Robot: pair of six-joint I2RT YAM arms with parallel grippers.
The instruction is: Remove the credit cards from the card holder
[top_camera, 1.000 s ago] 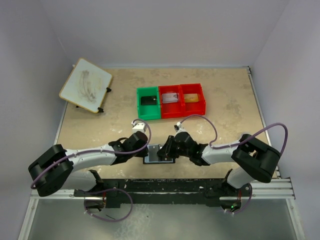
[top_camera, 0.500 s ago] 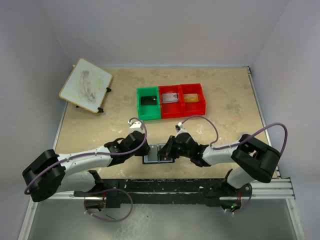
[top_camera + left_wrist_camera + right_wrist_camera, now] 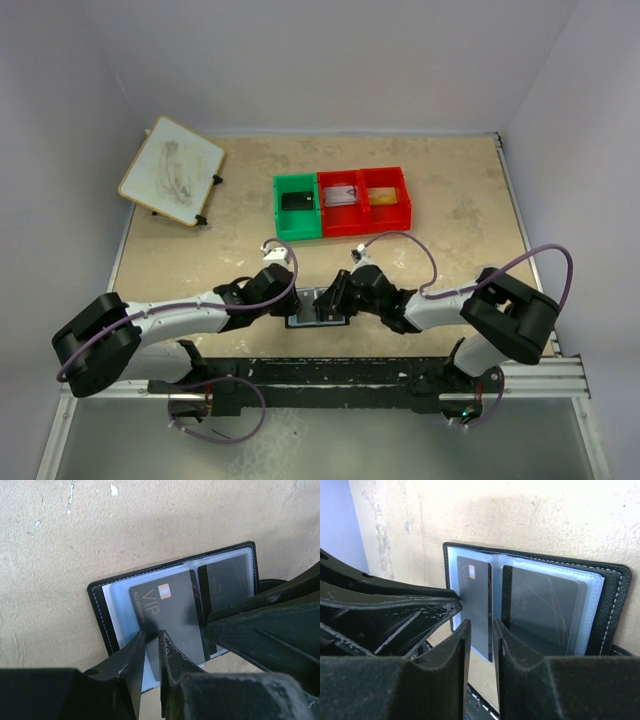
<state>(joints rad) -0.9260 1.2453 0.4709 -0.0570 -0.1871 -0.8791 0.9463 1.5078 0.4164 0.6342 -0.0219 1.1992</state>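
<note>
The card holder (image 3: 318, 309) lies open near the table's front edge, black outside (image 3: 97, 611) and pale blue inside (image 3: 615, 605). One dark credit card marked VIP (image 3: 170, 605) lies in its pocket within the holder's near edge (image 3: 475, 595). A second dark card (image 3: 225, 582) sits fully inside the other clear pocket (image 3: 540, 610). My left gripper (image 3: 153, 632) rests its tips on the VIP card's near corner, jaws a sliver apart, nothing pinched. My right gripper (image 3: 481, 622) faces it from the other side (image 3: 335, 298), jaws narrowly open over the same card's edge.
A green bin (image 3: 297, 207) and a red two-part bin (image 3: 364, 198) stand behind the holder, each compartment holding a small flat item. A white board (image 3: 172, 170) leans at the back left. A black rail (image 3: 380, 372) runs just below the table's front edge.
The left arm has stayed in at the holder, shifting only slightly. The right arm and the holder have barely moved.
</note>
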